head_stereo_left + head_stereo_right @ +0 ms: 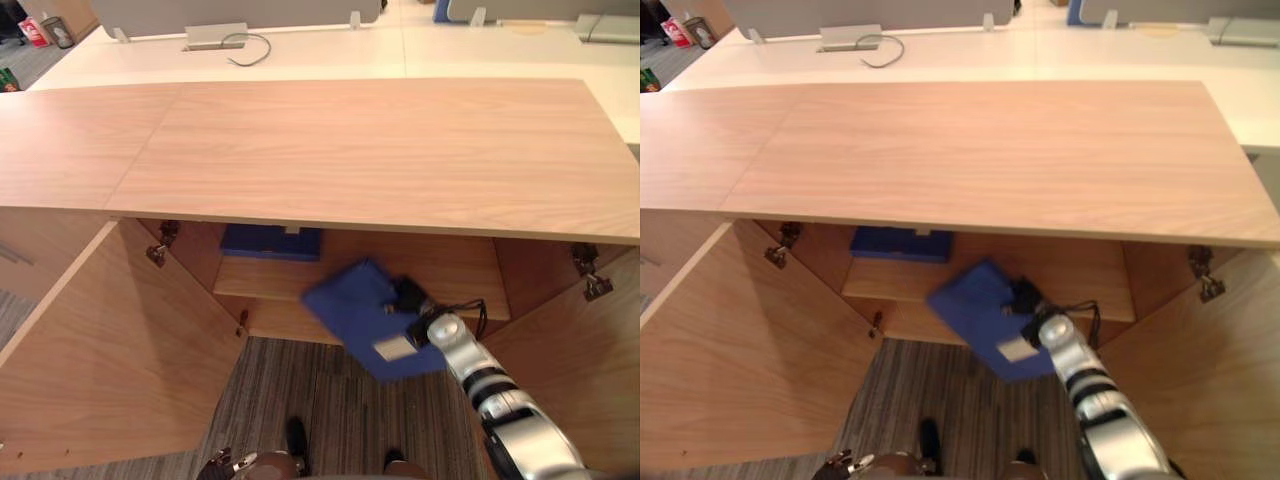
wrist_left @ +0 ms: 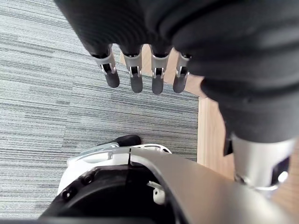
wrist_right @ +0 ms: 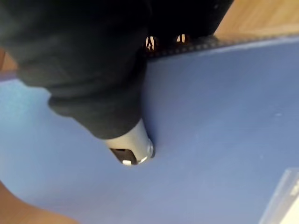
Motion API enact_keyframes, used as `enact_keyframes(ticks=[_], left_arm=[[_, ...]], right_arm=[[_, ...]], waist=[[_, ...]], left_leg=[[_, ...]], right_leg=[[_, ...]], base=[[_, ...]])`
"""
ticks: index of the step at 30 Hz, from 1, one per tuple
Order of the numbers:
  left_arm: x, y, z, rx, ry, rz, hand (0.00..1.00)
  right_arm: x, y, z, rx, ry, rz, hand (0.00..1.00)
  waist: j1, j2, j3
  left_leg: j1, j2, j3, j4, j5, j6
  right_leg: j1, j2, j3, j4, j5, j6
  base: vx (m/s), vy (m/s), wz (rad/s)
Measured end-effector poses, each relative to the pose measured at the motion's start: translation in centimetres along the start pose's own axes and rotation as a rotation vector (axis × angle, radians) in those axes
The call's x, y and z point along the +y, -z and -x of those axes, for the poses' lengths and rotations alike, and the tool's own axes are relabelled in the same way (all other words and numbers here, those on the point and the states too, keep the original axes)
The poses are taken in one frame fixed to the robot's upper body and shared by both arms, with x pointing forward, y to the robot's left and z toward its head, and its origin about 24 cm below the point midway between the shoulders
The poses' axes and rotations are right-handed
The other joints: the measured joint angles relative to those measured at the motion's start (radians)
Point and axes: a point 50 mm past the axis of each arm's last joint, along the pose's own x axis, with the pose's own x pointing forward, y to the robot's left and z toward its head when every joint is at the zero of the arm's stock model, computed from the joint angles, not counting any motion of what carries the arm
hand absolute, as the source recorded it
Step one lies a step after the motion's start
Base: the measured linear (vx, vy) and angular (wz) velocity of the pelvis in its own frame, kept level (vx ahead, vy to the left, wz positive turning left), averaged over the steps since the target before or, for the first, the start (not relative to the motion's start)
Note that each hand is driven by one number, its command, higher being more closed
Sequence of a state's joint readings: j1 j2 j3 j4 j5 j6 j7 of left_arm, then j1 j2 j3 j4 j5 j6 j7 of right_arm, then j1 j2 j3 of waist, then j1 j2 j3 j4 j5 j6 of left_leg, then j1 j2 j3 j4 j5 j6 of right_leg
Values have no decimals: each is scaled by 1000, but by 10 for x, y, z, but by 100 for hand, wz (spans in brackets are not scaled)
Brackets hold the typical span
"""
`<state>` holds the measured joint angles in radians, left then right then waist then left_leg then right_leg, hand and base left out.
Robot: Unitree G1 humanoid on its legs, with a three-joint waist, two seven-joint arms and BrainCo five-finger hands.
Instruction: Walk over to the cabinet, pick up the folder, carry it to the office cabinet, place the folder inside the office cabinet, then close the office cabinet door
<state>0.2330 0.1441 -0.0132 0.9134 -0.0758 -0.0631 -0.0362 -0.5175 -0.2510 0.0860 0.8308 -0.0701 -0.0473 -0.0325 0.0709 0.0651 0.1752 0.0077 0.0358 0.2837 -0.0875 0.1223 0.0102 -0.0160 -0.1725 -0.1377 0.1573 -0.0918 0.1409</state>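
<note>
Step in hand: placing the folder inside the office cabinet; doors not yet closed.

- 8 o'clock: left-hand light wood cabinet door (image 1: 110, 350) stands swung wide open.
- Left hand (image 2: 135, 79) hangs over the grey striped carpet (image 2: 37, 93), fingers straight and relaxed, holding nothing.
- 12 o'clock: broad wood-grain cabinet top (image 1: 350, 150). Under it, a dark blue flat item (image 1: 270, 243) lies at the back of the inner wooden shelf (image 1: 270, 280).
- 5 o'clock of that item: flat blue plastic folder (image 1: 355, 310) with white label (image 1: 393, 348), tilted, in front of the shelf edge, not yet resting on it.
- Right hand (image 1: 408, 295) grips the folder: thumb (image 3: 130, 147) pressed on its face, fingers wrapped behind its edge.
- 4 o'clock: right-hand door (image 1: 590, 360) also open.

Next move, my judgement: level the folder, slide it toward 11 o'clock onto the shelf, release, withdraw, then shut the doors.
</note>
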Motion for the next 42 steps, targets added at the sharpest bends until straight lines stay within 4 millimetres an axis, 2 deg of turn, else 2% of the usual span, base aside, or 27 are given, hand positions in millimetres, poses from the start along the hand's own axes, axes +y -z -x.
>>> enact_keyframes(ticks=[1,2,4,5,7,8,10,11,14,15,17,21,25,29,32,33,34,37,42], left_arm=[[0,0,0,4,-1,1,0],[0,0,0,6,0,2,0],[-1,1,0,12,-1,14,0],[-1,1,0,13,-2,20,0],[-3,-1,-1,7,-3,40,0],[-3,-1,-1,4,-3,43,0],[-7,-5,-1,-11,-1,68,0],[-8,-5,-1,-14,1,76,0],[-10,-18,-3,-64,2,86,0],[-10,-21,-3,-73,1,87,0],[-10,-27,-3,-99,-7,104,0],[-9,-31,-4,-111,-18,118,0],[-9,-37,-4,-136,-25,131,0],[-13,-40,-4,-147,-22,165,0],[-15,-42,-4,-150,-26,179,0],[-17,-43,-5,-152,-25,186,0],[-18,-42,-5,-150,-27,192,0],[-18,-42,-5,-148,-34,216,0],[-19,-42,-5,-144,-48,246,0]], right_arm=[[-3,-3,-3,10,77,-212,100],[-4,-4,-3,14,106,-310,100],[-8,-8,-7,31,162,-640,100],[-9,-9,-7,32,166,-706,100],[-15,-17,-11,21,184,-946,100],[-18,-19,-13,19,192,-995,100],[-37,-39,-20,-48,235,-1235,100],[-44,-45,-21,-78,252,-1290,100],[-95,-90,-25,-265,350,-1549,100],[-104,-99,-24,-302,361,-1575,100],[-138,-129,-16,-446,396,-1669,100],[-171,-150,-2,-597,438,-1823,100],[-178,-165,4,-633,439,-1912,100],[-188,-176,10,-644,456,-1925,100],[-201,-206,20,-708,427,-1855,100],[-205,-225,26,-744,401,-1787,100],[-207,-243,30,-764,372,-1717,100],[-199,-273,35,-779,314,-1586,100],[-192,-289,33,-763,307,-1502,100]], waist=[[2,0,1],[3,1,2],[7,7,15],[10,8,20],[10,16,44],[12,19,50],[14,35,80],[14,40,90],[31,52,161],[34,53,170],[42,54,192],[56,54,226],[66,60,263],[70,76,275],[70,85,290],[69,94,302],[69,97,306],[75,98,308],[79,99,313]], left_leg=[[0,1,2,0,-1,0],[1,1,3,0,-1,0],[9,2,6,0,-1,0],[9,2,6,0,-1,0],[7,-2,6,0,0,-3],[4,-4,6,0,1,-4],[-19,-12,-2,0,6,-12],[-25,-13,-5,0,6,-14],[-48,-14,-19,0,26,-16],[-60,-13,-21,2,30,-14],[-117,-11,-30,16,43,-14],[-209,-5,-46,80,41,-13],[-311,27,-47,167,16,-18],[-403,45,-50,246,-11,-21],[-493,53,-61,321,-34,-24],[-528,56,-65,364,-50,-21],[-568,59,-70,416,-70,-19],[-661,70,-82,575,-140,-16],[-802,87,-97,816,-245,-9]], right_leg=[[-1,0,0,0,1,1],[-1,0,0,1,2,3],[-2,-1,0,11,3,5],[-3,-1,0,13,3,5],[-14,-8,-6,24,3,5],[-19,-12,-14,26,3,4],[-46,-25,-32,33,8,-3],[-50,-28,-37,37,8,-4],[-80,-42,-54,73,3,-12],[-93,-43,-56,84,-1,-17],[-161,-55,-75,140,-19,-23],[-258,-75,-97,240,-64,-36],[-353,-82,-139,326,-89,-61],[-431,-95,-175,392,-107,-79],[-505,-107,-178,446,-124,-93],[-531,-114,-178,474,-132,-95],[-559,-122,-177,506,-146,-101],[-627,-146,-163,620,-193,-109],[-739,-181,-125,800,-278,-114]], base=[[0,13,-12],[2,14,-6],[-26,10,-8],[-69,9,-6],[-100,9,-5],[-126,13,-3],[-134,23,7],[-115,25,19],[-103,10,18],[-81,-20,12],[-81,-53,20],[-35,-112,14],[-21,-153,-3],[-10,-127,-1],[-13,-68,10],[-23,-25,9],[-30,-17,10],[-34,-7,10],[-76,23,3]])
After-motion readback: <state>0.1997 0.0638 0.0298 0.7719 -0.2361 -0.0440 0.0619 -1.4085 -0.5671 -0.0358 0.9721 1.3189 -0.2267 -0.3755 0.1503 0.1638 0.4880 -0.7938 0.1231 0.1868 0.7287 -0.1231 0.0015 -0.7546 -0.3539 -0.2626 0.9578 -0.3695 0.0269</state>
